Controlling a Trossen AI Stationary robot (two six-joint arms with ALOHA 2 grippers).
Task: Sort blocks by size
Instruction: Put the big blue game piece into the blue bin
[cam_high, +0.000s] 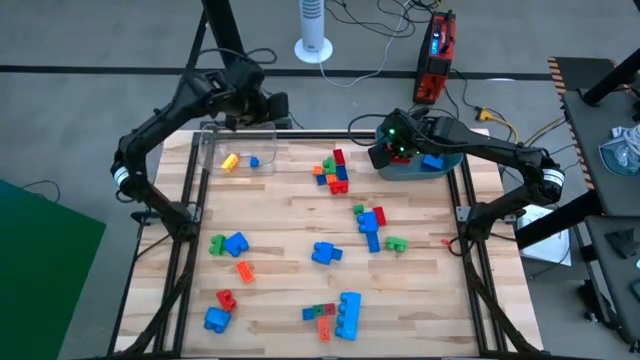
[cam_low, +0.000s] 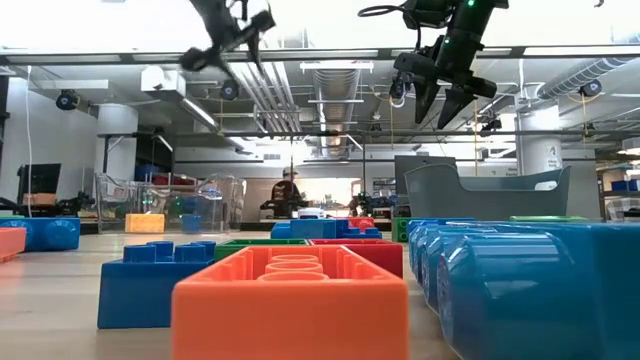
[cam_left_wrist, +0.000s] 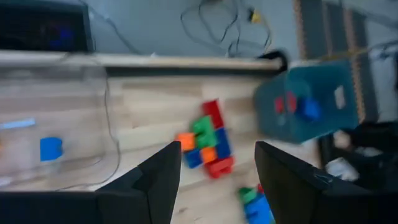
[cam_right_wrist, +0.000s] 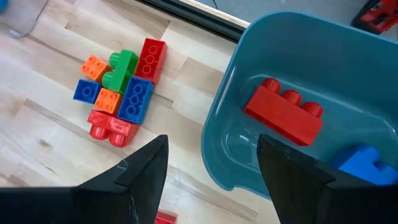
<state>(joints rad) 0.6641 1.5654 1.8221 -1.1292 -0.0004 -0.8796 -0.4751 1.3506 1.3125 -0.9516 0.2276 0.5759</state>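
Observation:
Both grippers hang open and empty high above the table's far side. My left gripper (cam_high: 262, 110) (cam_left_wrist: 217, 180) is over the far right corner of the clear box (cam_high: 235, 150), which holds a yellow block (cam_high: 229, 161) and a small blue block (cam_left_wrist: 51, 149). My right gripper (cam_high: 388, 155) (cam_right_wrist: 211, 180) is above the left rim of the teal tub (cam_right_wrist: 217, 143), in which a red block (cam_right_wrist: 283, 112) and a blue block (cam_right_wrist: 360, 165) lie. A cluster of small blocks (cam_high: 333, 170) (cam_right_wrist: 118, 90) lies on the table between the box and the tub.
More blocks lie scattered over the table: a group at right of centre (cam_high: 370, 222), a blue one at the centre (cam_high: 326, 253), green and blue at the left (cam_high: 230, 243), and several near the front edge (cam_high: 340, 315) (cam_high: 217, 315). Bare wood lies between them.

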